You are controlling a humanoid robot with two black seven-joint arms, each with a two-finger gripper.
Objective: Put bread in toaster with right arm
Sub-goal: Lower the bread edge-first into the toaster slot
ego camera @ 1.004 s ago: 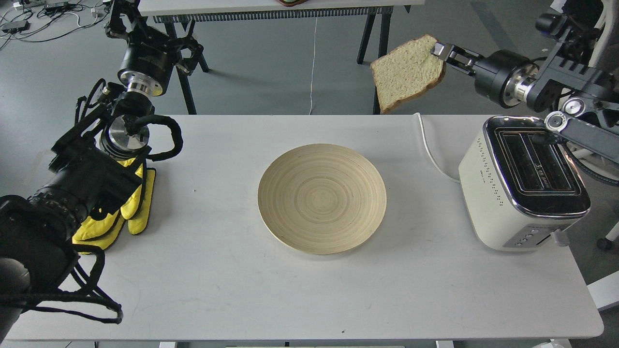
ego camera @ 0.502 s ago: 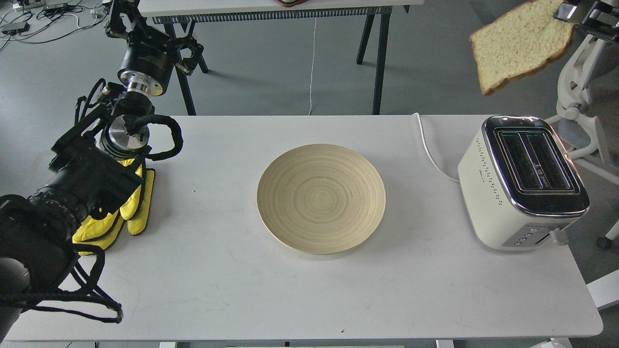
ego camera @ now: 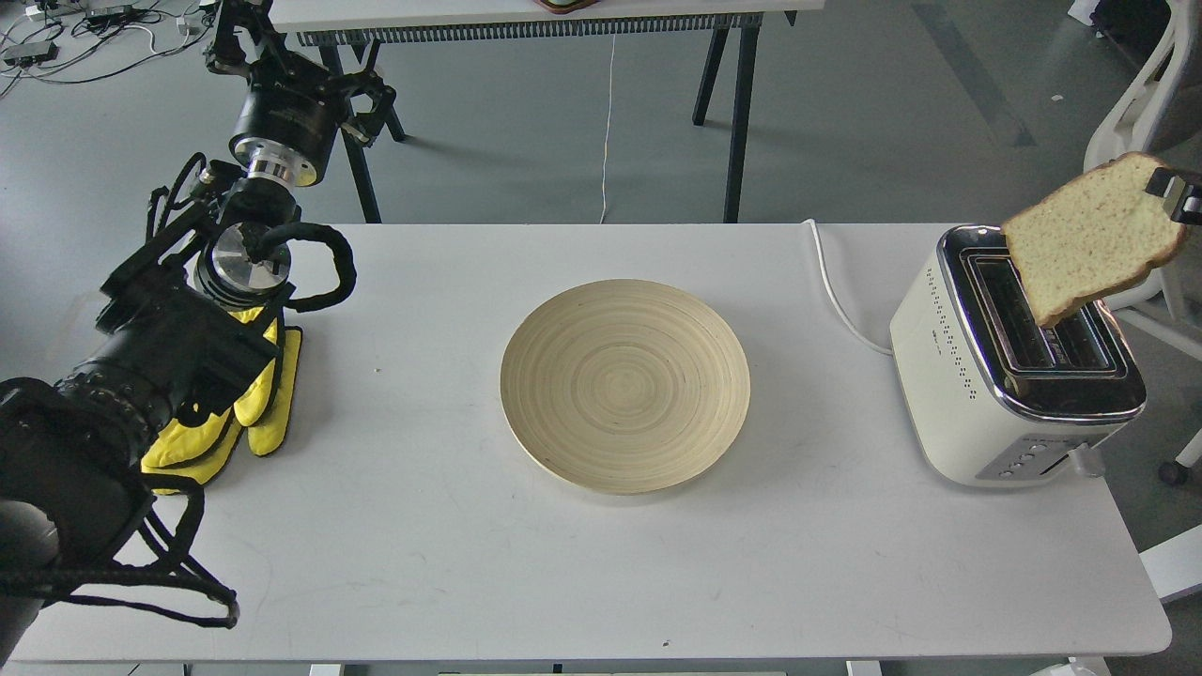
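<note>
The bread [ego camera: 1089, 239] is a pale slice with a brown crust, held tilted in the air just above the toaster's slots. My right gripper [ego camera: 1176, 192] is shut on the slice's upper right edge; only its fingertips show at the right edge of the head view. The toaster [ego camera: 1009, 361] is cream-white with a chrome top rim and two black slots, standing at the right end of the table. My left gripper [ego camera: 235, 42] is far off at the upper left, seen end-on and dark.
A round bamboo plate [ego camera: 624, 383] lies bare in the middle of the white table [ego camera: 563, 563]. Yellow gloves [ego camera: 249, 404] lie under my left arm at the left. The toaster's white cord [ego camera: 836, 300] runs off the back edge. A white chair [ego camera: 1141, 103] stands behind the toaster.
The bread moved right and up, then came down from the upper right corner to just above the toaster's slots. The right arm has swung mostly out of view. The left arm has not moved.
</note>
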